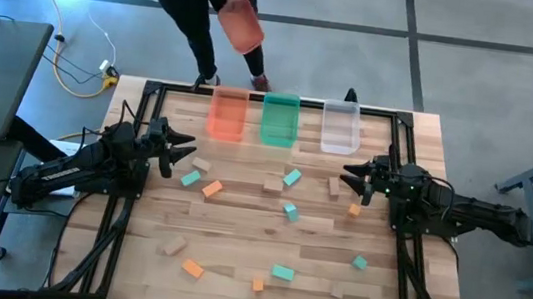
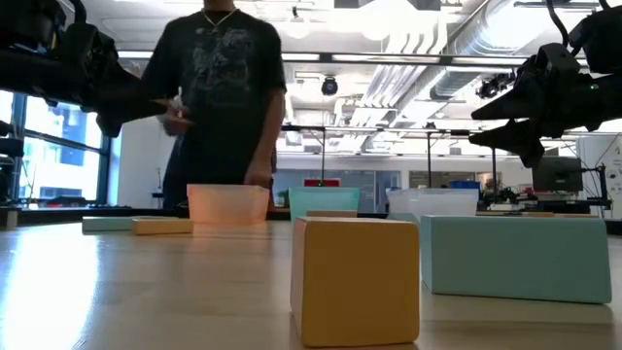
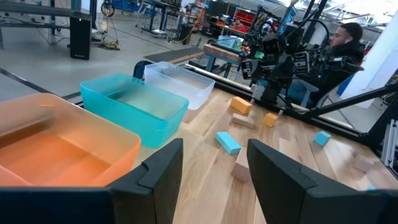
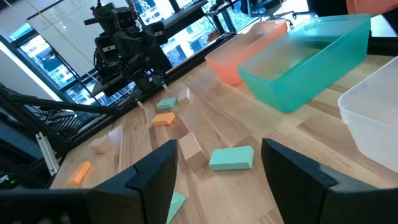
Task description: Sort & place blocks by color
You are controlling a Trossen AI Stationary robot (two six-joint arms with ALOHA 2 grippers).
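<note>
Hovering above the table (image 1: 234,257), both arms hang clear of the wood. Left gripper (image 1: 184,150) sits near the orange tray (image 1: 228,115), jaws spread, holding nothing. Right gripper (image 1: 352,174) sits just below the clear tray (image 1: 341,126), jaws spread, also empty. Green tray (image 1: 279,119) stands between the other two at the far edge. Blocks (image 1: 289,210), teal, orange and tan, lie scattered loose over the middle and near half of the table; none seen in any tray. Person (image 1: 203,1) stands behind the far edge, holding an orange container (image 1: 242,24).
</note>
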